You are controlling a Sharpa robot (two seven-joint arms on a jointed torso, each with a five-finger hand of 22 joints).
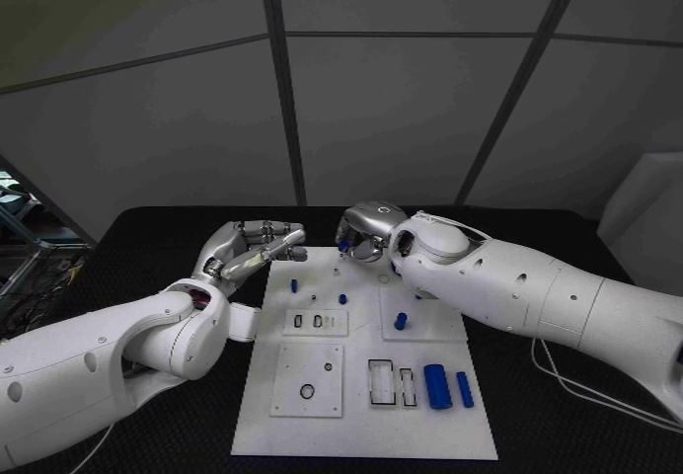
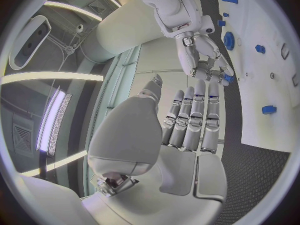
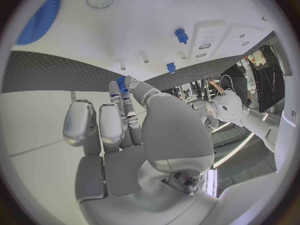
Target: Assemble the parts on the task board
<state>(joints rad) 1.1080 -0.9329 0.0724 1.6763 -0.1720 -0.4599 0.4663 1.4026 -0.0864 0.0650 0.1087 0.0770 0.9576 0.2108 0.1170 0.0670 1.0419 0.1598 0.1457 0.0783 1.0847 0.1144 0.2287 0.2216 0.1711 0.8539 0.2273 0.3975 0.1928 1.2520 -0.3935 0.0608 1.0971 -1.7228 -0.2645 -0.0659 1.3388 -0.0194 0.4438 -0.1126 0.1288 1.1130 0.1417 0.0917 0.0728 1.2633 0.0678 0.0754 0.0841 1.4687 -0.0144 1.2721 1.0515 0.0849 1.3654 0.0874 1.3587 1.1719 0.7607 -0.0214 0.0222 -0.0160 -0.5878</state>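
The white task board lies in the middle of the black table. My right hand hovers over the board's far edge with its fingers curled, and pinches a small blue part at its fingertips. The right wrist view shows that part between thumb and finger. My left hand is at the board's far left corner, fingers stretched out side by side and holding nothing. Its fingertips lie close to the right hand. Blue pegs stand on the board.
Two blue cylinders lie on the board's near right, beside rectangular slots. A blue gear sits on the board under my right arm. Cables run over the table at the right.
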